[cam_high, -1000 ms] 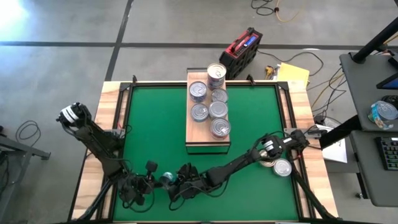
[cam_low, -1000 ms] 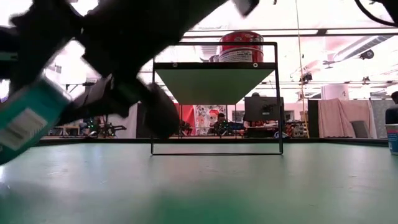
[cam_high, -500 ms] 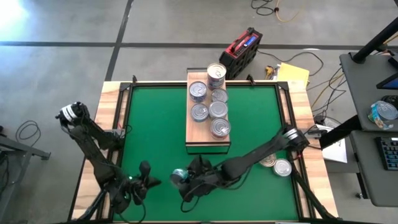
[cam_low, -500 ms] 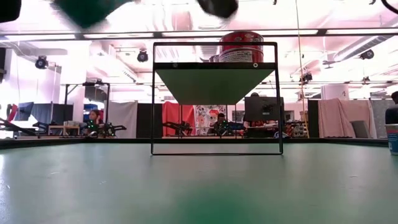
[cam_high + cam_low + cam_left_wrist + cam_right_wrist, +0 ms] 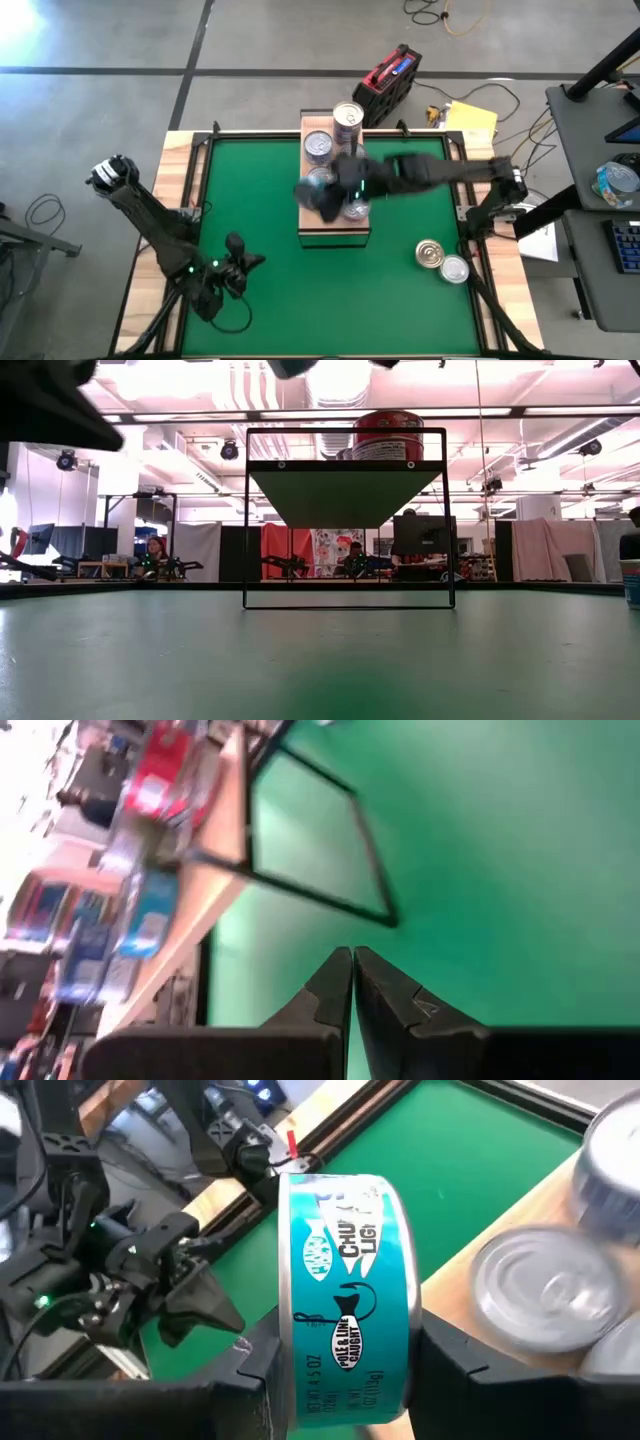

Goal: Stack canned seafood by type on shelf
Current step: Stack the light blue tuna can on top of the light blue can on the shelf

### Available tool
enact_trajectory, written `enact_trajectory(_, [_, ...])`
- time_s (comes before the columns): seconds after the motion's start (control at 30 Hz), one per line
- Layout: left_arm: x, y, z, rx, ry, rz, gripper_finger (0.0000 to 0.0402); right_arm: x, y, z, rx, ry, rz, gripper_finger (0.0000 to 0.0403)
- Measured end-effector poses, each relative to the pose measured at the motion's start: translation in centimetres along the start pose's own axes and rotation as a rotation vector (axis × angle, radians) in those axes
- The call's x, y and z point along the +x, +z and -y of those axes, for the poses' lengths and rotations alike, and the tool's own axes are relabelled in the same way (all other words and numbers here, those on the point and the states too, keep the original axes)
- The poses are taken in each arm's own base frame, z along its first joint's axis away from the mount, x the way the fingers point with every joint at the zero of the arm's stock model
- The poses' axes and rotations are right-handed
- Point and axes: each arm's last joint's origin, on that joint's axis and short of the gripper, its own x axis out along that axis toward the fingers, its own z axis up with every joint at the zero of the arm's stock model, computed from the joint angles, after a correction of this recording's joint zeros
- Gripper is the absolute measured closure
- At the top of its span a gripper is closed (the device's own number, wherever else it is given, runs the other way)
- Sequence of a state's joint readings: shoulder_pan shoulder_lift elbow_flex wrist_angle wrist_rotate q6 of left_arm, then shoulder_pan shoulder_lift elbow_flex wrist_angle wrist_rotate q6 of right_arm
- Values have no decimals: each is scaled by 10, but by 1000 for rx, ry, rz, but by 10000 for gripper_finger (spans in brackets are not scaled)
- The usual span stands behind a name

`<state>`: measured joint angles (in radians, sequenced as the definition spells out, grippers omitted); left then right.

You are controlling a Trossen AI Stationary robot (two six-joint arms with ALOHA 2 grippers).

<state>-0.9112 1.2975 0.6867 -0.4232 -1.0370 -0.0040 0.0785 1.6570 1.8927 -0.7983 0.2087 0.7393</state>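
The right end effector [image 5: 345,1370] grasps a teal-labelled can [image 5: 345,1295] on its edge, one finger pressed to each flat face, and holds it above the shelf [image 5: 335,232]. From above, the right arm reaches in from the right side of the tabletop and ends over the near-left part of the shelf, where its dark wrist covers some of the tins.

The shelf is a light-wood board standing on the green mat [image 5: 260,210] at the middle of its far side. Silver-lidded cans sit on it in a close cluster: a taller stack [image 5: 348,117] at the far end, one can [image 5: 318,146] just beside it, and others [image 5: 357,208] partly hidden under the arm. In the right wrist view a silver lid [image 5: 535,1290] lies on the wood right beside the held can.

Two more cans rest on the mat near its right edge, a gold-lidded one [image 5: 430,253] touching a silver-lidded one [image 5: 454,269].

The left end effector [image 5: 352,982] is clenched with nothing between its fingers, hanging over the near-left part of the mat, well apart from the shelf.
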Motion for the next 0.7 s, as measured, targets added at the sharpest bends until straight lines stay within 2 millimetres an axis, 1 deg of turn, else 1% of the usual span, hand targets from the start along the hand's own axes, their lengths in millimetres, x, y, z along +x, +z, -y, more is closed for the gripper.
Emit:
enact_trajectory(0.07, [4,-4,-12,-14,7,-16,402,1,20,23,-13,35,-30,272])
enact_trajectory(0.17, [9,-13,-26,-23,-40,2,402,7,45,57,-44,96,-91,272])
enact_trajectory(0.23, [11,-18,-36,-42,-72,55,402,13,56,79,-69,140,-132,272])
enact_trajectory(0.33, [12,-26,-51,-83,-102,152,402,15,70,103,-113,201,-152,272])
enact_trajectory(0.43, [11,-33,-66,-135,-95,230,402,19,76,116,-147,246,-172,272])
enact_trajectory(0.5, [10,-35,-76,-163,-73,269,402,24,75,122,-149,254,-199,272])
enact_trajectory(0.63, [8,-38,-95,-211,10,305,402,40,71,132,-93,226,-262,272])
enact_trajectory(0.7, [10,-40,-104,-211,61,306,402,46,69,133,-59,242,-291,272])
